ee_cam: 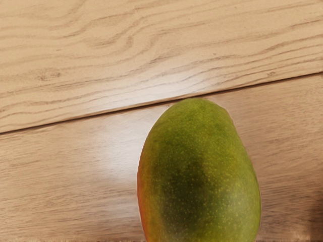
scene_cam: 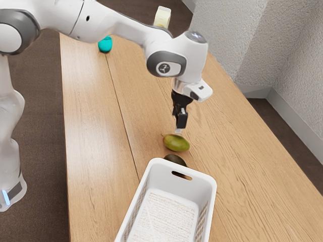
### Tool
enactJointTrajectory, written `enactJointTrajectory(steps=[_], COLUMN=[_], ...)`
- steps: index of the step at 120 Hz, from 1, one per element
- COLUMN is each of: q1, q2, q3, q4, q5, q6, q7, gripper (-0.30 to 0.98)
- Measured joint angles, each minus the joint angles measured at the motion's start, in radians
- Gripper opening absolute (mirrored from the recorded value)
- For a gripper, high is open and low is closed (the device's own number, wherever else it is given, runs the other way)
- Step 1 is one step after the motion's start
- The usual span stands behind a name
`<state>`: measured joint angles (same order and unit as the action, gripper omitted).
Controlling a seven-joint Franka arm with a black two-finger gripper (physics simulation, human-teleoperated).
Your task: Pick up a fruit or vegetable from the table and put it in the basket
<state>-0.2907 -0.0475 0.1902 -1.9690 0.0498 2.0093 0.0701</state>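
Green mango point(scene_cam: 176, 143) has the gripper point(scene_cam: 179, 129) above it and the basket point(scene_cam: 204, 178) near it. I can't tell if the gripper is spread or squeezed.

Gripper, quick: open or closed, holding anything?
Gripper: can't tell if it's open or closed, but it doesn't have hold of the green mango below it.

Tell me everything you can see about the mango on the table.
The mango is a plump, smooth-skinned oval, mostly green with fine yellowish speckles, turning orange-red along one side. A small stem-like tip shows at its end toward the exterior view's left. It looks whole, with no cuts visible. It lies on its side on the wooden table, outside the white basket, just beyond a dark rounded item. The gripper is right above it; whether they touch, I can't tell.
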Motion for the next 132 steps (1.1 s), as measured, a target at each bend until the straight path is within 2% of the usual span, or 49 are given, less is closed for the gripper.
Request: enactJointTrajectory(steps=[81, 132], q1=[-0.017, -0.037], q2=[0.007, 0.102], q3=[0.000, -0.006], q4=[-0.057, -0.043], q5=[-0.001, -0.015], q6=[0.011, 0.038], q7=[0.001, 0.002], gripper=[0.69, 0.69])
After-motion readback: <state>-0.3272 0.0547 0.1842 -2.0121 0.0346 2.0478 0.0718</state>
